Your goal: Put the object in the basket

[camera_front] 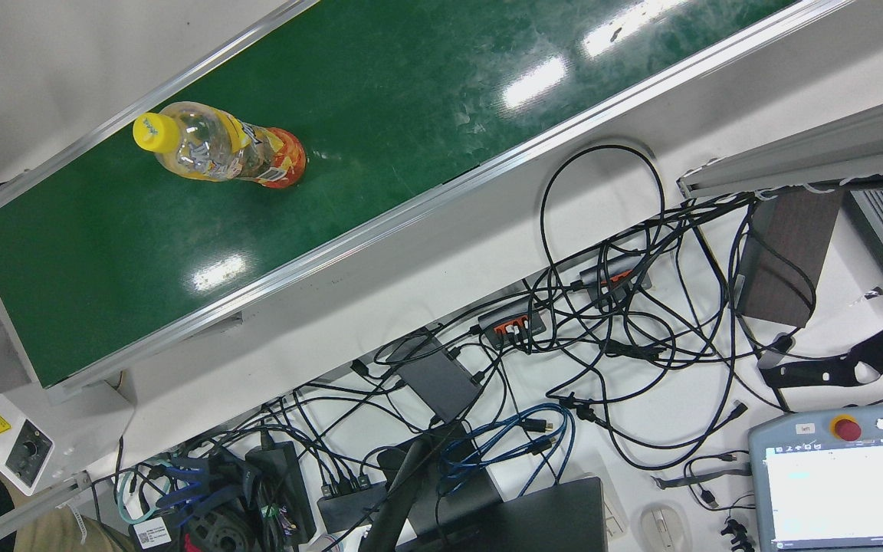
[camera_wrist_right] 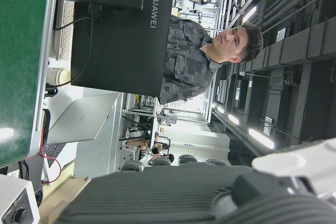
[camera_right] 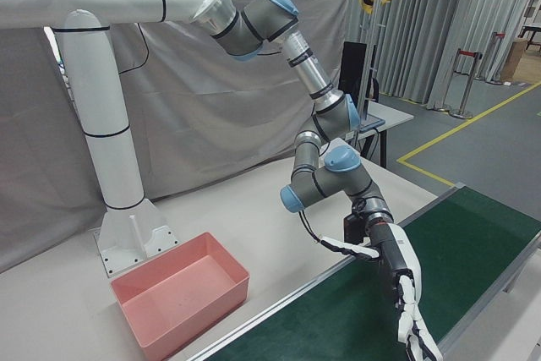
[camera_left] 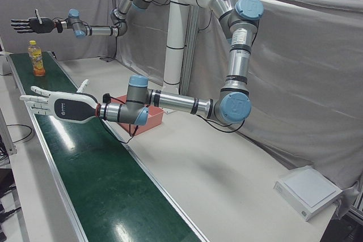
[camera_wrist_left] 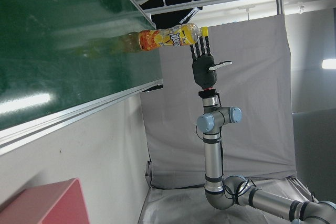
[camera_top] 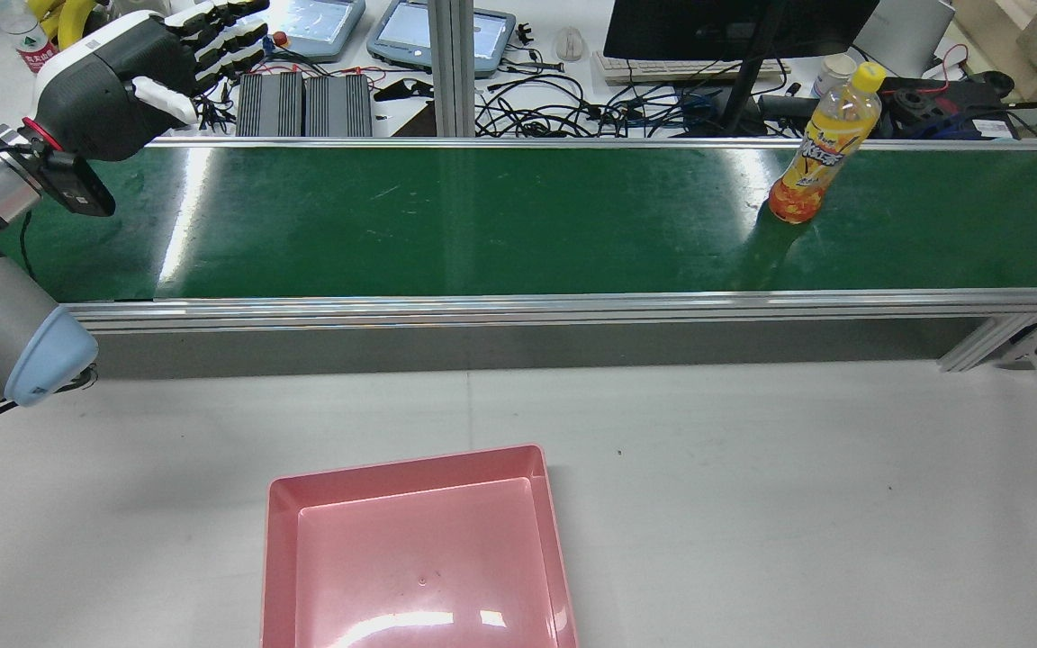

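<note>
The bottle (camera_top: 818, 148) stands upright on the green conveyor belt (camera_top: 482, 220), toward the belt's right end in the rear view, yellow cap up, orange liquid low in the base. No hand touches it.

The left hand (camera_top: 136, 76) hovers above the belt's left end in the rear view, well apart from the bottle, about half the visible belt length between them. Its fingers are spread apart and extended flat; it holds nothing.

The right hand (camera_left: 31, 25) is outside the rear view. The left-front view shows it raised in the air above and slightly beyond the bottle (camera_left: 37, 59), fingers stretched out and apart, empty, not in contact with the bottle. The left hand view confirms this: the right hand (camera_wrist_left: 203, 65) sits with its fingertips just beside the bottle's (camera_wrist_left: 168, 38) cap end in that picture, but whether they are truly close in depth cannot be told.

The pink basket (camera_top: 415, 553) rests on the white desk (camera_top: 752, 486) on the robot's side of the belt, empty, well apart from the bottle. The right-front view shows the basket (camera_right: 182, 293) near the white pedestal (camera_right: 110, 166), and the left hand (camera_right: 406, 293) flat over the belt.

The front view shows no arm: only the bottle (camera_front: 223, 149) on the belt and a tangle of cables (camera_front: 602, 337) beside it.

The right hand view shows a monitor (camera_wrist_right: 123, 32) and a person (camera_wrist_right: 205, 51) behind it.
</note>
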`<state>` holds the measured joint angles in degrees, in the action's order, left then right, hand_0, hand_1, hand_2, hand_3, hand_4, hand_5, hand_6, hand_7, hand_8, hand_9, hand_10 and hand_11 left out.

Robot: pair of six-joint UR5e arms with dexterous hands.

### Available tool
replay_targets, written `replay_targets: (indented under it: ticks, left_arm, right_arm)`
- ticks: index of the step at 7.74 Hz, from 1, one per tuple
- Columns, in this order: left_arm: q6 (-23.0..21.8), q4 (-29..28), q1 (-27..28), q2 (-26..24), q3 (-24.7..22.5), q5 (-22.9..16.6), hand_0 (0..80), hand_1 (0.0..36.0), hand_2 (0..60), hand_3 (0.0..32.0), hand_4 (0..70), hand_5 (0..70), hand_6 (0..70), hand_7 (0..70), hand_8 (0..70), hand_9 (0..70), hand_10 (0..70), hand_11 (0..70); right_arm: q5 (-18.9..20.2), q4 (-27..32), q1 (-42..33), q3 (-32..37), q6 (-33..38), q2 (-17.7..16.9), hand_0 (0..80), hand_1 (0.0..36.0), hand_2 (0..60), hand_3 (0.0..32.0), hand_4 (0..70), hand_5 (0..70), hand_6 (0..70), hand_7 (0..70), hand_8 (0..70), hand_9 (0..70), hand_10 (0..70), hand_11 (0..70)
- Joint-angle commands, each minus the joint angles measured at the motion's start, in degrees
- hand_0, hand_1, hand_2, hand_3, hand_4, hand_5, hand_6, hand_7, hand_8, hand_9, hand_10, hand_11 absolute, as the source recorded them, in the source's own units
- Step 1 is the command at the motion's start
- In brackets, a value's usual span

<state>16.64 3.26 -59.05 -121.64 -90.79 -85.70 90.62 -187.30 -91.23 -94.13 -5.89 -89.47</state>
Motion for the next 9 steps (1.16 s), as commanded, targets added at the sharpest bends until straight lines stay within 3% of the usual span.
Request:
replay_targets:
  ticks: [1,9]
  left_arm:
    - [0.0,0.3,0.0,0.1,-0.3,0.0,51.4,2.8,0.0,2.0,13.7,14.0,0.6,0.0,6.6,7.2,5.0,8.1]
    - [0.1,0.4,0.0,0.1,-0.3,0.0,51.4,3.3,0.0,1.0,14.0,14.7,1.2,0.0,6.9,7.7,5.1,8.3]
  right_arm:
    - [0.0,0.0,0.0,0.0,0.0,0.0,0.0,0.0,0.0,0.0,0.0,0.0,0.0,0.0,0.0,0.0,0.0,0.0]
    - [0.0,0.0,0.0,0.0,0.0,0.0,0.0,0.0,0.0,0.0,0.0,0.0,0.0,0.0,0.0,0.0,0.0,0.0]
